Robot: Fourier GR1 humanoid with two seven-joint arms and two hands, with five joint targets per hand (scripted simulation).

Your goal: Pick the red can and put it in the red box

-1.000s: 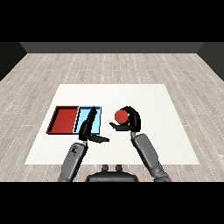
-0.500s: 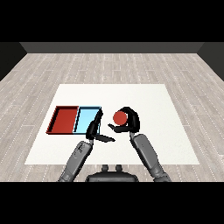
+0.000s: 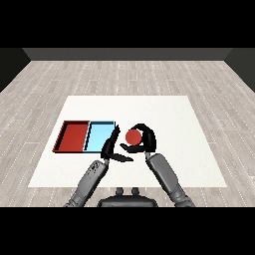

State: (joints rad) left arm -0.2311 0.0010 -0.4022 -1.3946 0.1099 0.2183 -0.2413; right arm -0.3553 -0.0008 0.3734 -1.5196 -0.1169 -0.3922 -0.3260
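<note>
In the right hand's [image 3: 145, 141] curled fingers [image 3: 141, 128] sits the red can [image 3: 132, 136] — above the bench [image 3: 169, 114], just right of the blue tray [image 3: 99, 136]. Red tray [image 3: 74, 137] lies further left; left hand [image 3: 112, 148] open btwn.

My right hand [image 3: 146, 141] curls its fingers round the red can [image 3: 132, 136], just right of the light blue tray [image 3: 100, 136]. The red tray [image 3: 73, 137] lies beside it on the white tabletop [image 3: 169, 114]. My left hand [image 3: 111, 147] stays out flat, fingers straight.
</note>
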